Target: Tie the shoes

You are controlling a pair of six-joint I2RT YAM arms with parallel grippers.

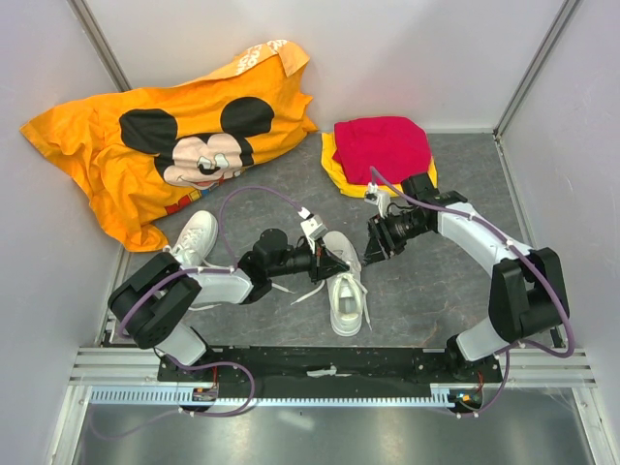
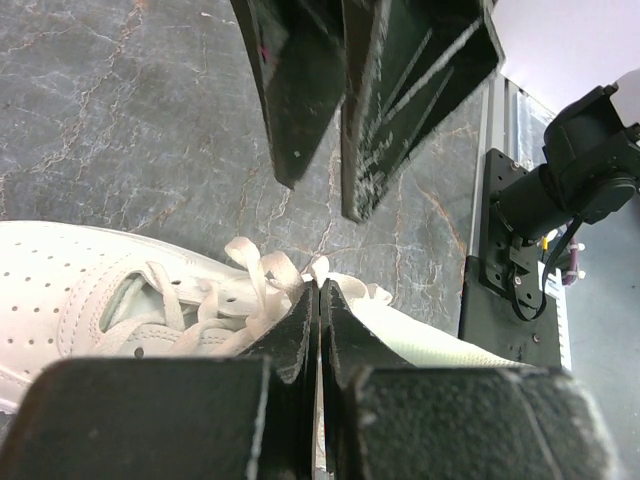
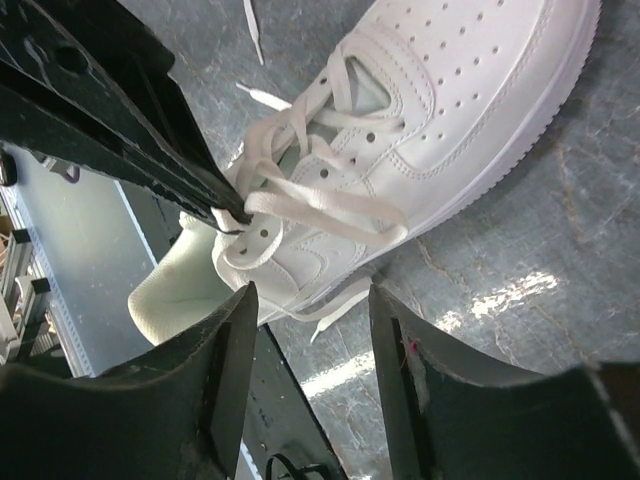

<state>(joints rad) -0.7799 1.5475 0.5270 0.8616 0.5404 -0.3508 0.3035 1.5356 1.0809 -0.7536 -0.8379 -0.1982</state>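
Note:
Two white shoes lie on the grey floor, one at the left (image 1: 197, 237) and one in the middle (image 1: 346, 300). My left gripper (image 1: 339, 262) is over the middle shoe's (image 2: 100, 290) opening. Its jaws (image 2: 320, 292) are shut on a flat white lace (image 2: 262, 270), a strip of which shows between the pads. My right gripper (image 1: 371, 250) hovers just right of it, fingers apart and holding nothing. In the right wrist view the right gripper (image 3: 312, 300) stands open above the floor beside that shoe (image 3: 470, 110), whose loose laces (image 3: 320, 205) run to the left gripper's tip.
An orange cartoon-mouse shirt (image 1: 174, 145) lies at the back left. A red cloth (image 1: 383, 145) sits on a yellow one (image 1: 334, 172) at the back centre, close behind the right arm. White walls close in both sides; the mounting rail (image 1: 329, 368) runs along the near edge.

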